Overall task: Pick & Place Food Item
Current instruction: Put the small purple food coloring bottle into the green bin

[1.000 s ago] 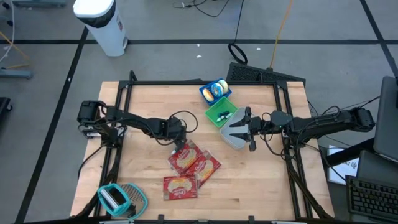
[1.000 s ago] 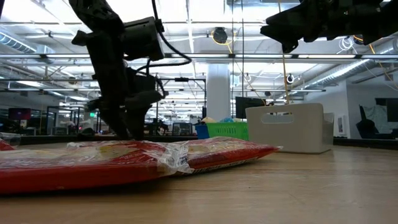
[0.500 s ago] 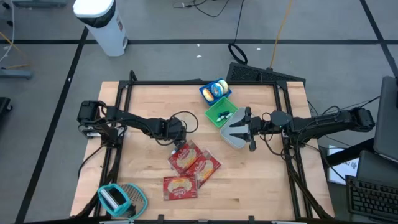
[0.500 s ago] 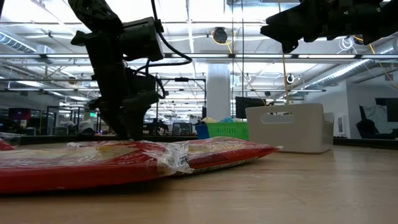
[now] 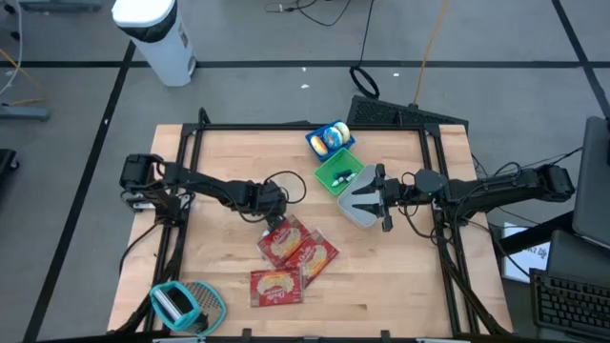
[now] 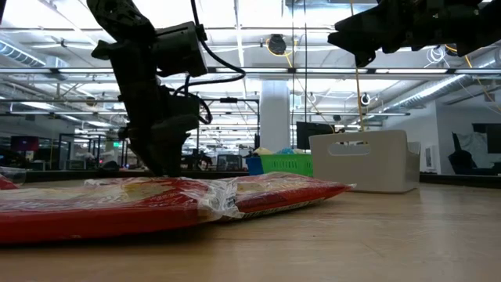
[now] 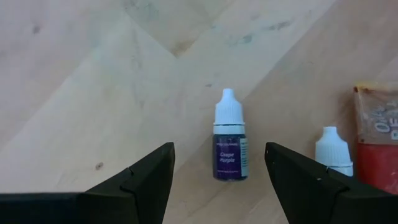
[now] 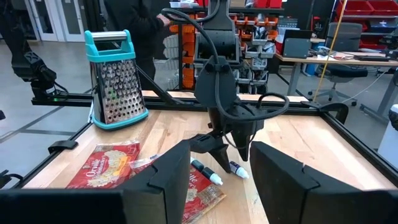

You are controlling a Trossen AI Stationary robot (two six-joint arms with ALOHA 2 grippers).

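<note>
Small dark purple dropper bottle with a white cap lies flat on the wooden counter, between the left gripper's spread fingers, beside red plastic food packets. It looks light, rigid and prone to rolling; grip across its labelled body. The right gripper, fingers apart, waits level over a grey bin.
</note>
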